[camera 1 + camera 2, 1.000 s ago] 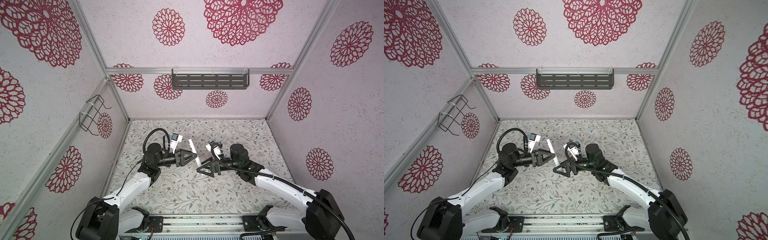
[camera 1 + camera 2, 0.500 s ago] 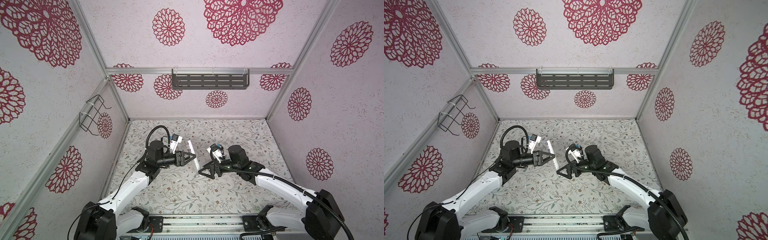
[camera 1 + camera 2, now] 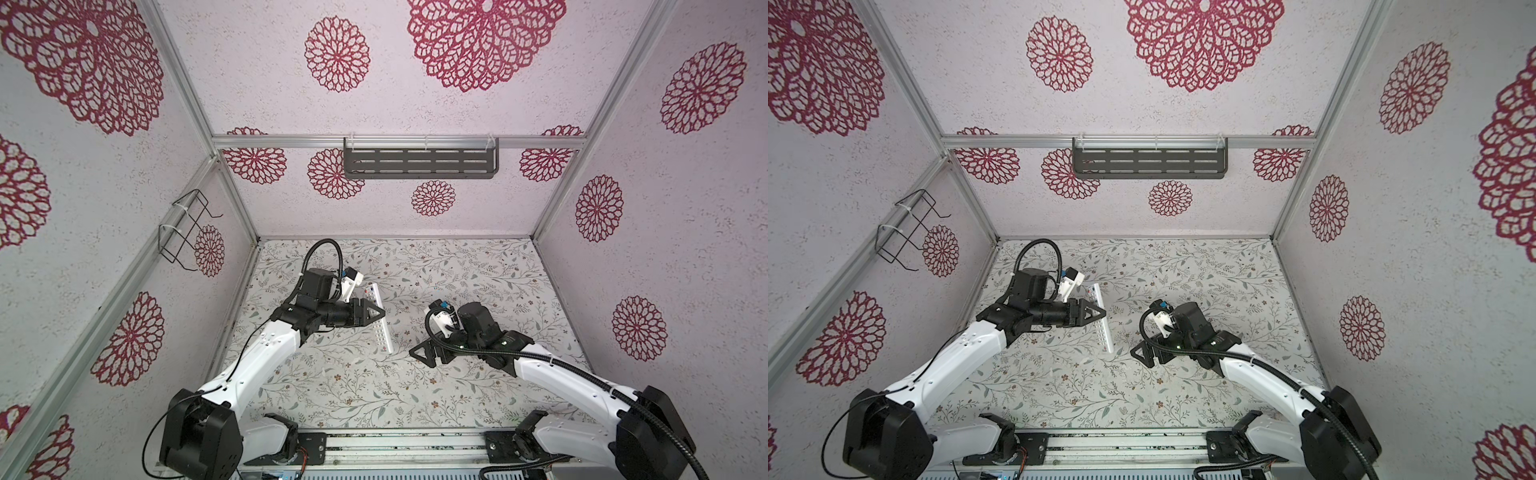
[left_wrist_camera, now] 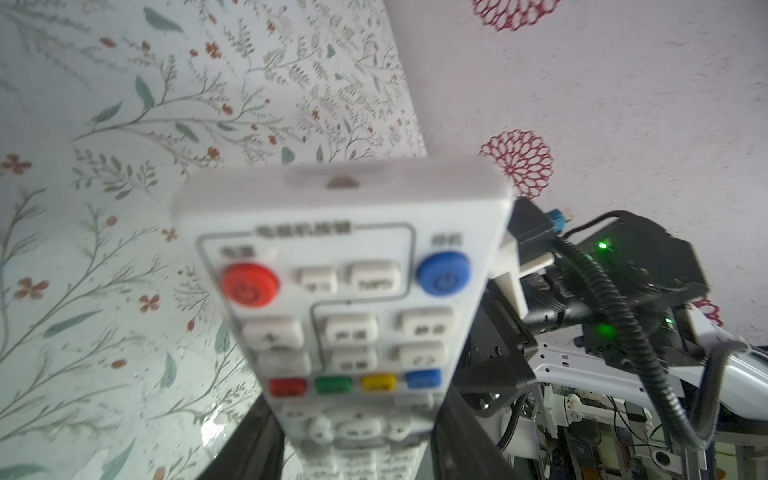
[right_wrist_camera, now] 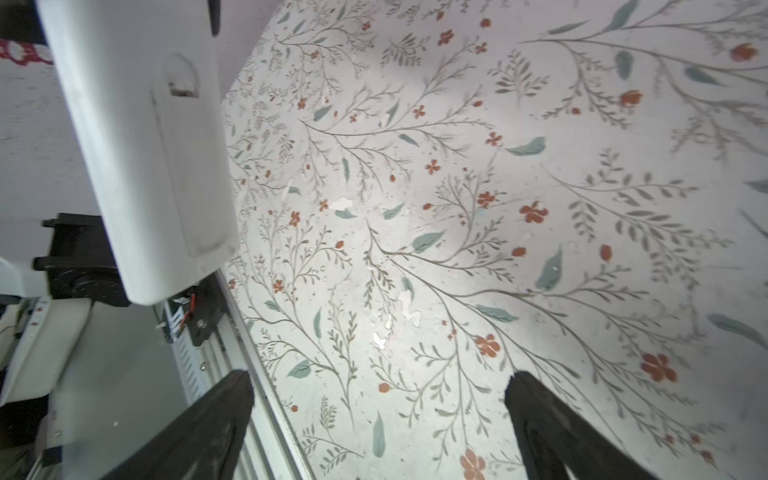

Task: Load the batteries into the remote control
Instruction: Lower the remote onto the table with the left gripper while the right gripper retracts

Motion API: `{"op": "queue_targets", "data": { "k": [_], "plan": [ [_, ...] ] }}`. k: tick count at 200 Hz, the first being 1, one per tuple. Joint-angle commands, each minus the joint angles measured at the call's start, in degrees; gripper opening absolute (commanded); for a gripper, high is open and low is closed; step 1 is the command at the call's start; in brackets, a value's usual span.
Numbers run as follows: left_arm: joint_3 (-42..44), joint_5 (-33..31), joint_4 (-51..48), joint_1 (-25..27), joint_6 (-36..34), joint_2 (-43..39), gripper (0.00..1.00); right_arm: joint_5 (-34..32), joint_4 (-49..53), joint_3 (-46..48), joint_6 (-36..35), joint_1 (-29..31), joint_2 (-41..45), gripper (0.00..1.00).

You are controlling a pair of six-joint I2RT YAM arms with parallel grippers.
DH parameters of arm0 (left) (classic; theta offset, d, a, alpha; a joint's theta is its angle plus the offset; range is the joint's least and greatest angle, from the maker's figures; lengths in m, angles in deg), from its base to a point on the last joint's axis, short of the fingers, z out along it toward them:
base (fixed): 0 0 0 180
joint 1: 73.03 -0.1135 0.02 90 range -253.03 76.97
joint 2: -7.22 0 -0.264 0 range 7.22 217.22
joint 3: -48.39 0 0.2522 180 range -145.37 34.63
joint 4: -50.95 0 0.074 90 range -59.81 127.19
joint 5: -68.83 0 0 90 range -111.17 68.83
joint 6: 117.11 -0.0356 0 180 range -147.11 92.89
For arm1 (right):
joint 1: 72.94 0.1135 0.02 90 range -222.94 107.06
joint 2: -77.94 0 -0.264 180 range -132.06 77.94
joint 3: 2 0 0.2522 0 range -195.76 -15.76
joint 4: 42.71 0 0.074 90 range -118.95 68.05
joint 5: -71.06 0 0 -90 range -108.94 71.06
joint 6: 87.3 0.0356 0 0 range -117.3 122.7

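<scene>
1. The desk, printed with leaves and flowers, looks the same as a second ago. The changes are in the arms above it.
2. The left arm now holds its gripper lower over the desk.
3. The right arm has drawn back toward the front rail. A second ago its tip was just beside the remote's near end; now a clear gap shows between them.
4. The remote hangs tilted in the air over the left-middle of the desk. It looks longer in the top views than it did before.
5. The left tool is clenched across the remote's middle, with a dark finger on each long edge.
6. The right tool is released and spread wide, with only bare desk showing between its tips.
7. The remote's buttons face the left wrist camera. They are blurred, their labels are unreadable, and the lower rows are cut off.
8. The right wrist view shows the remote's plain back, cut off by the frame. Its back cover hides whatever lies behind it.
</scene>
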Motion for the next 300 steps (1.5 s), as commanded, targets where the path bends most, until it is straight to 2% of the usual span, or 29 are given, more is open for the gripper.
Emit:
{"op": "queue_targets", "data": {
  "k": [1, 37, 51, 67, 111, 141, 199, 244, 300],
  "plan": [
    [-4.6, -4.7, -11.4, -0.4, -4.6, 4.5, 0.06, -8.8, 0.0, 1.5, -2.1, -0.2, 4.9, 0.99],
    [-12.4, -11.4, -20.0, 0.0, -7.2, 15.5, 0.04, -12.0, -3.5, 6.1, -1.1, -0.1, 10.6, 0.99],
    [-16.3, -16.2, -23.0, 0.6, -8.0, 20.0, 0.04, -12.1, -4.7, 7.4, -1.1, 0.0, 12.2, 0.99],
    [-21.0, -20.4, -26.2, 1.6, -8.5, 25.5, 0.07, -12.4, -5.3, 8.3, -1.3, 0.0, 13.3, 0.99],
    [-32.9, -28.9, -33.1, 4.0, -7.8, 39.4, 0.05, -11.4, -5.0, 8.9, -3.3, 0.0, 14.6, 0.99],
    [-38.5, -28.9, -34.6, 4.8, -6.9, 46.1, 0.05, -10.0, -5.1, 10.0, -4.7, 0.0, 16.0, 0.99],
    [-45.4, -29.9, -36.2, 5.6, -4.7, 53.2, 0.09, -7.5, -7.3, 12.5, -4.9, -0.1, 17.8, 0.99],
    [-45.3, -31.0, -34.4, 5.7, -2.2, 54.1, 0.22, -6.8, -8.2, 13.0, -4.7, -0.1, 18.0, 0.99],
    [-42.2, -28.0, -29.2, 5.7, -1.2, 50.4, 0.53, -7.6, -6.6, 12.3, -4.4, -0.1, 18.0, 0.99]
  ]
}}
